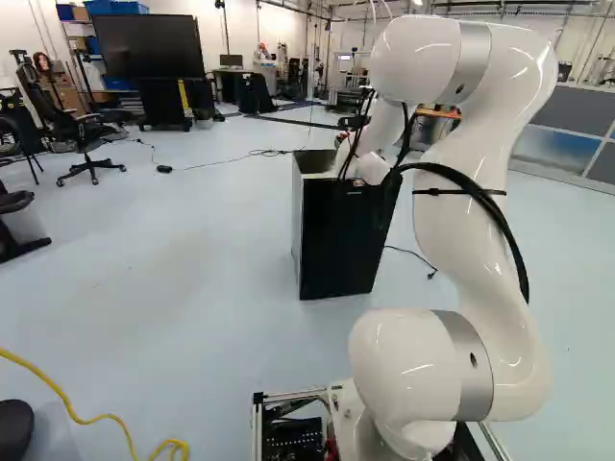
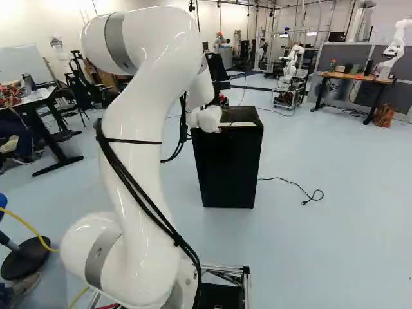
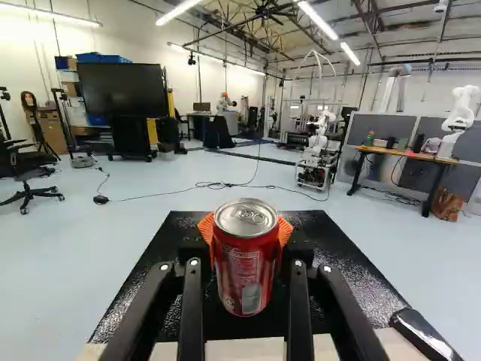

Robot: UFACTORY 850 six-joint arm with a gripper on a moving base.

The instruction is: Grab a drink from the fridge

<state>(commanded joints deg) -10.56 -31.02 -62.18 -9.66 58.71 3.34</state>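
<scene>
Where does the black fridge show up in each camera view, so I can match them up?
Left base view: the fridge is just right of the middle, partly behind the arm.
Right base view: near the middle, right of the arm's upright part.
Wrist view: its black top lies under the hand and the red can.
Shared landmark: the grey partition beyond.

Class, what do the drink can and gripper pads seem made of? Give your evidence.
Can: glossy painted metal, probably aluminium, given its silvery lid and pull tab. Orange pads: matt, perhaps rubber or plastic, given ribs without shine.
</scene>
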